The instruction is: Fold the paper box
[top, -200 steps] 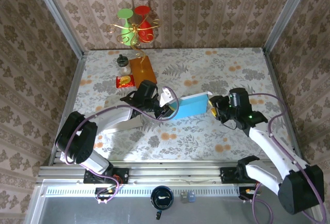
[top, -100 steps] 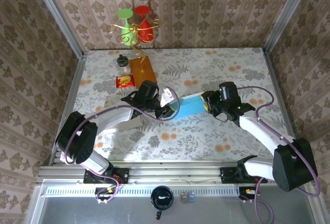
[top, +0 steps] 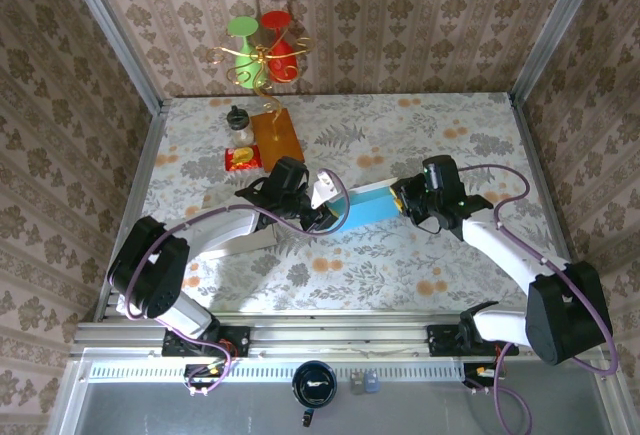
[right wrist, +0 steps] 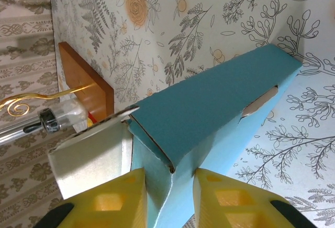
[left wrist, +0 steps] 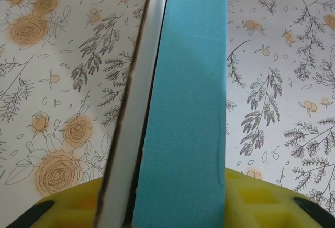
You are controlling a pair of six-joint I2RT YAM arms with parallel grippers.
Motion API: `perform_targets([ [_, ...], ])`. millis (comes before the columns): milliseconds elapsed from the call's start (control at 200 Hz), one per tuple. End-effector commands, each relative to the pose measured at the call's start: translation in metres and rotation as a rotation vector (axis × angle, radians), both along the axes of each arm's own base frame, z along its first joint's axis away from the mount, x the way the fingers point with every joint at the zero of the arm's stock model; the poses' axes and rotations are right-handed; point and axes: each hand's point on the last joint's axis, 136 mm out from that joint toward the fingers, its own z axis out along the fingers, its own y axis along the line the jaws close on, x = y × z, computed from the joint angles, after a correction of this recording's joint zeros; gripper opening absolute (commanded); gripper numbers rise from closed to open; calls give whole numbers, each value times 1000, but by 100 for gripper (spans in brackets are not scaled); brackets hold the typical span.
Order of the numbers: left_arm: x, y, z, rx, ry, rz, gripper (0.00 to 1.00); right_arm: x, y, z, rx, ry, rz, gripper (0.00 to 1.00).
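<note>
Clamping the paper box (top: 370,205) at opposite ends in left gripper (left wrist: 167,188) and right gripper (right wrist: 168,180), judging it light, thin, crease-prone, best held along folded edges.

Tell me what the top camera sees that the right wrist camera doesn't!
Top camera, not right wrist: the left arm and right arm, plus the green cup and red cup at the back. Right wrist, not top: up close, the right tool's yellow fingers either side of the blue box at its edge, and a slot in its side. Both: the box, the orange board and the flowery table.
</note>
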Motion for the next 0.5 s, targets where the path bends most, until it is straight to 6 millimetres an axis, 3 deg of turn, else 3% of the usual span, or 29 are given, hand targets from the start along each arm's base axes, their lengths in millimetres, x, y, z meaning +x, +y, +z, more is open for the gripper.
perform_targets([
  [0, -4, -5, 5, -4, 14, -17, 35, -24, -12, -34, -94, 157, -8, 27],
  [115, -5, -5, 5, -1, 18, -25, 26, -17, -9, -19, -111, 110, 37, 28],
  [190, -4, -4, 4, 2, 15, -25, 24, -8, -7, 4, -159, 26, 104, 32],
  [380, -2, 5, 10, -8, 17, -40, 22, 1, -17, 76, -460, -286, 382, 39],
  [495, -5, 14, 14, -16, 20, -78, 22, -2, -26, 92, -577, -447, 516, 41],
])
